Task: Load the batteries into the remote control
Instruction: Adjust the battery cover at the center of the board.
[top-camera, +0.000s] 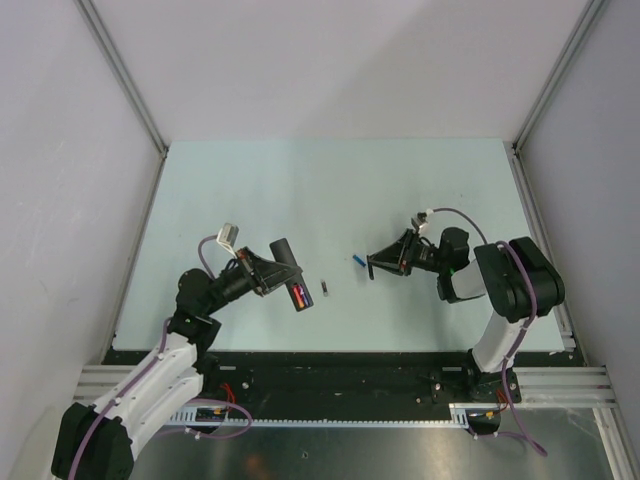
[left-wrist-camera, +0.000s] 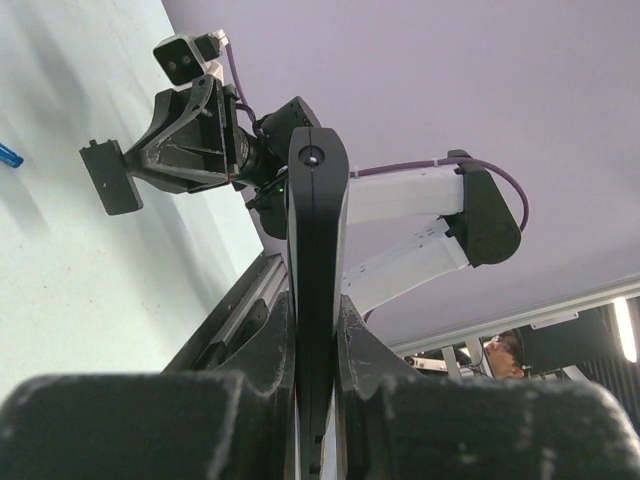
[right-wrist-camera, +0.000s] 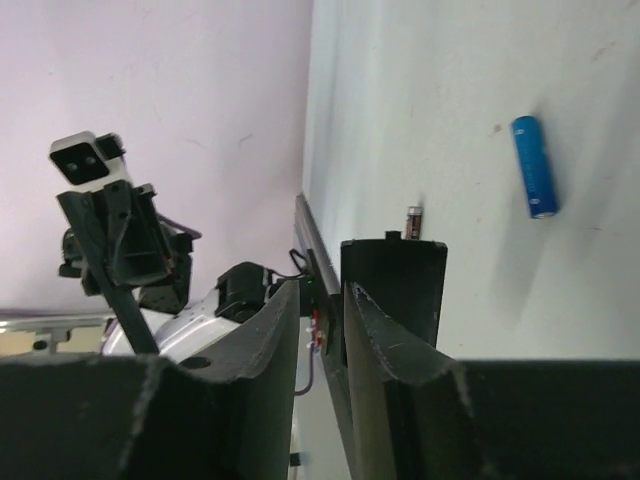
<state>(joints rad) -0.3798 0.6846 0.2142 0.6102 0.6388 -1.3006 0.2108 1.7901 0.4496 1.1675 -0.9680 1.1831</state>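
Top external view has the left tool (top-camera: 280, 272) clenched around a slim matte black rectangular remote control (top-camera: 291, 275), held above the pale green worktop (top-camera: 300, 190). Red-orange and blue strips show side by side in the open back, near the remote control's near end. The right tool (top-camera: 375, 267) is grasping the small flat black back panel (right-wrist-camera: 395, 285), well apart from the remote control. A tiny dark battery (top-camera: 325, 288) with a pale tip lies on the worktop just beside the remote control, and a bright blue cylindrical battery (top-camera: 358, 261) lies near the right tool. By my reading, the cover is off and both loose cells are still to be loaded. Loading both cells and refitting the back panel remain.
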